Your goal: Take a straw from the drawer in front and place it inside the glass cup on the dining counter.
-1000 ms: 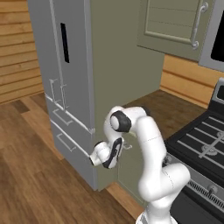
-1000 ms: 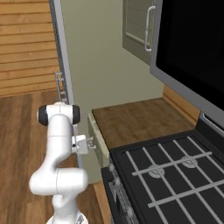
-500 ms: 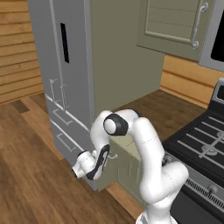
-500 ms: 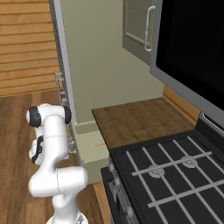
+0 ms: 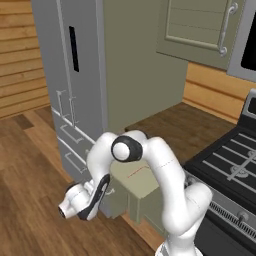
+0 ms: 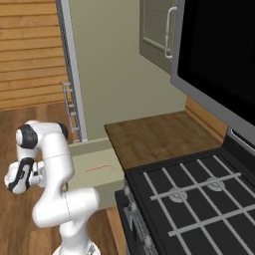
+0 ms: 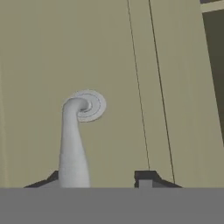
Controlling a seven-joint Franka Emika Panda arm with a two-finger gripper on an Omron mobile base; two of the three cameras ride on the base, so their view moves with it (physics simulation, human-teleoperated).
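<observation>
Drawer (image 5: 131, 186) pulled out, gripper (image 5: 103, 192) at its front panel. Hand view: silver handle (image 7: 73, 139) runs down between the fingertips (image 7: 144, 177), jaws spread apart, not clamping it. Straw (image 6: 97, 169) lies flat inside the drawer, behind the gripper.

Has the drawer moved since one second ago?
Yes. The drawer has slid out from under the brown counter toward the robot, and the straw now lies exposed inside.

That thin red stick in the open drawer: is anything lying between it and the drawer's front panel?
No. In the right base view the straw lies alone on the drawer floor; the stretch toward its front is bare pale green.
</observation>
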